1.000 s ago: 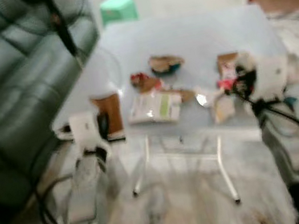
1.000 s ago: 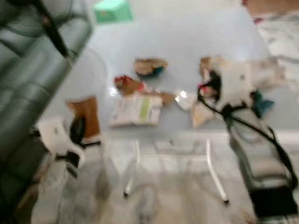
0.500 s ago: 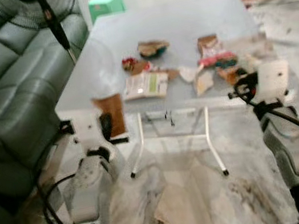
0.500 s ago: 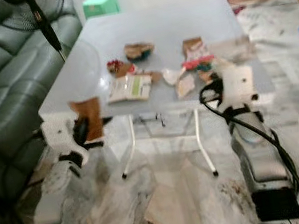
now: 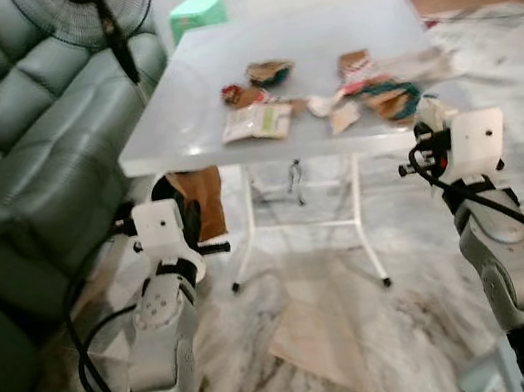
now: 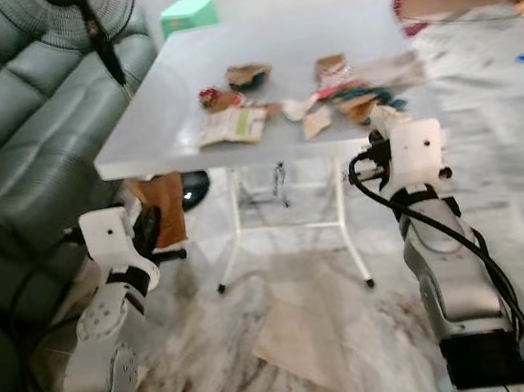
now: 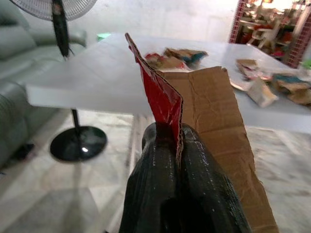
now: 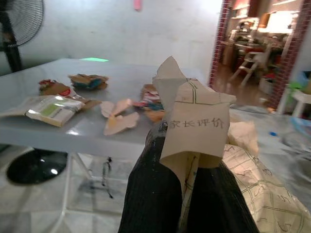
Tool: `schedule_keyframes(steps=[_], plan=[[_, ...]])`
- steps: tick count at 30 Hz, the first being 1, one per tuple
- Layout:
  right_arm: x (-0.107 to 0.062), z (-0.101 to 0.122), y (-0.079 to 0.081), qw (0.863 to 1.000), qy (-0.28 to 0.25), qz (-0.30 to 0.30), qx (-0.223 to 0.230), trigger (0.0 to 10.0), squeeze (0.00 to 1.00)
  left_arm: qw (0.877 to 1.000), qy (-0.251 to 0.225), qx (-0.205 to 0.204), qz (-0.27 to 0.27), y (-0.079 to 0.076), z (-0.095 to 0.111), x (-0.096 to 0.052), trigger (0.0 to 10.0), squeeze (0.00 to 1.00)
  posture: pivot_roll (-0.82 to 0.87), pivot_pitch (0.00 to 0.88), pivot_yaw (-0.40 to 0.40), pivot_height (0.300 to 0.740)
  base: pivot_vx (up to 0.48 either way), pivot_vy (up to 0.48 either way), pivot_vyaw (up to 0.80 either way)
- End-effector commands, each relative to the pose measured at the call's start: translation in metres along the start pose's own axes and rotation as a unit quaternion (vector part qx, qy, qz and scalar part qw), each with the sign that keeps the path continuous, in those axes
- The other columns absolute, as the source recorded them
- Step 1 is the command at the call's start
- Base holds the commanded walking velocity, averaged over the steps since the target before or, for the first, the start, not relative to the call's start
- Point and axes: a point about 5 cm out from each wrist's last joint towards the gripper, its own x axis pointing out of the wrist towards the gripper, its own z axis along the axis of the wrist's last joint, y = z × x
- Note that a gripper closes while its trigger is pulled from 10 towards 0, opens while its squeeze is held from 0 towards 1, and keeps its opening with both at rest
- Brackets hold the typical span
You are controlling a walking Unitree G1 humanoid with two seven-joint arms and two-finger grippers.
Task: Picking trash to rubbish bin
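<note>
since the earlier frames the robot has backed away from the worktop, so both hands now sit in front of its near edge, over the marble floor, rather than above it. left hand is clamped on a piece of brown cardboard with a red glossy side, the sheet standing upright between the two black fingers; from the head views that cardboard hangs just below the worktop's near left corner. right hand is pinched shut on a folded scrap of printed paper that rises above the fingertips, with more crumpled paper trailing beside it. more trash lies on the worktop: a pale packet, torn wrappers and a heap of scraps toward the right side. a dark sofa and a standing fan are on the left, a green stool beyond the worktop, and a flat cardboard sheet lies on the floor.
</note>
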Motion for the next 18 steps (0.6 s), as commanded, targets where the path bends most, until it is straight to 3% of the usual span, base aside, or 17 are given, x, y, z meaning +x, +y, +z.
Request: schedule_keyframes(steps=[1,18], plan=[[0.0028,0.005,-0.0006,1.0,-0.005,0.001,-0.003,10.0,0.0,1.0,-0.015,0.003,0.001,0.0021,0.0079,0.0023,10.0,0.0,-0.09,0.013,0.031,0.74,0.0,0.0,-0.7],[0.0015,0.0036,-0.0018,1.0,-0.002,0.002,-0.005,10.0,0.0,0.999,-0.034,-0.003,-0.012,0.0049,0.0142,0.0036,10.0,0.0,-0.09,0.019,0.031,0.74,0.0,0.0,-0.79]])
